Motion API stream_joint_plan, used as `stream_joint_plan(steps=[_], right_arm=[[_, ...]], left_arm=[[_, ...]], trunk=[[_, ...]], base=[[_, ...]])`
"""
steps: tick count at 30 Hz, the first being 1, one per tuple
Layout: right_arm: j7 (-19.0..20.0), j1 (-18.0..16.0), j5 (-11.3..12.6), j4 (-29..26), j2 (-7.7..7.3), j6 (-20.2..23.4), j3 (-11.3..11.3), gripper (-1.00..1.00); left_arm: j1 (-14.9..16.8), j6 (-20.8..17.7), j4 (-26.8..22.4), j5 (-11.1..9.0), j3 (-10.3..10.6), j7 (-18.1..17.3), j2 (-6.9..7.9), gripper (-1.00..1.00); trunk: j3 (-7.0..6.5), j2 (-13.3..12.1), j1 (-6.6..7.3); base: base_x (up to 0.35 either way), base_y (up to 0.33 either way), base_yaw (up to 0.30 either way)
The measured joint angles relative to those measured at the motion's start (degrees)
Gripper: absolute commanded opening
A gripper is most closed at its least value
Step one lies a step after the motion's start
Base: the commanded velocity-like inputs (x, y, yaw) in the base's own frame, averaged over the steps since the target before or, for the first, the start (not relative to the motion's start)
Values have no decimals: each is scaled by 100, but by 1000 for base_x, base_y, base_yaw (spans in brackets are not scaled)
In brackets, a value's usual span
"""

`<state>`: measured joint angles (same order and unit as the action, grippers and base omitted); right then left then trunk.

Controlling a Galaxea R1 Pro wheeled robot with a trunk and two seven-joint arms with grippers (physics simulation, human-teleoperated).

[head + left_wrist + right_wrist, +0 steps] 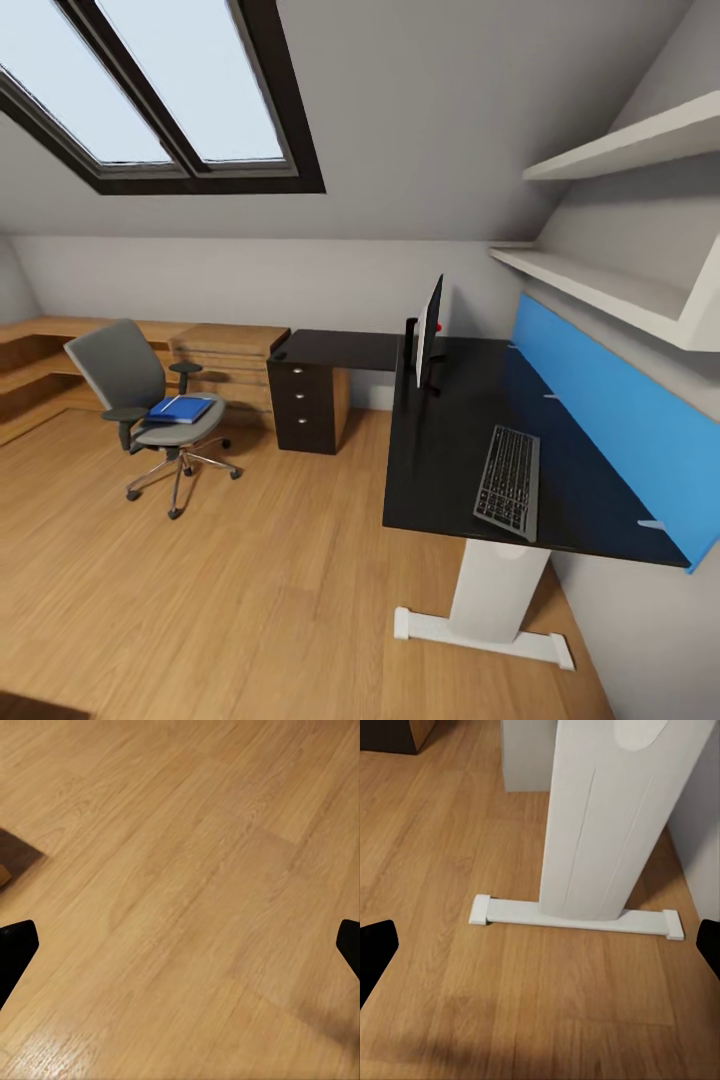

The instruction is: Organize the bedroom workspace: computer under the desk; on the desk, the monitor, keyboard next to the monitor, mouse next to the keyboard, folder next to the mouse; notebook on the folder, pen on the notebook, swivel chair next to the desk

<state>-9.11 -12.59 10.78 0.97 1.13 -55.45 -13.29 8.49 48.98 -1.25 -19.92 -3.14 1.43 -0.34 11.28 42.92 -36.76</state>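
on the chair [150, 400], well apart from the desk [450, 440]: folder [181, 409] waiting to be moved; keyboard [509, 483] and monitor [428, 331] already on top. both grippers wide, holding nothing.

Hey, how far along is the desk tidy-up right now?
Done: the monitor and keyboard already sit on the desk, though apart from each other. In hand: nothing; both claws, left and right, are open over bare floor. Left: the blue folder still lies on the chair, which stands well away from the desk. I can't make out the mouse.
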Motion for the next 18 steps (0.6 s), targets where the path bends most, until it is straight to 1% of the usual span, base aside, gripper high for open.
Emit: stream_joint_plan(steps=[18], right_arm=[[0, 2, 0, -1, 0, 0, 0, 100]], left_arm=[[0, 0, 0, 0, 0, 0, 0, 100]], trunk=[[-324, -723, 396]], base=[[0, 0, 0]])
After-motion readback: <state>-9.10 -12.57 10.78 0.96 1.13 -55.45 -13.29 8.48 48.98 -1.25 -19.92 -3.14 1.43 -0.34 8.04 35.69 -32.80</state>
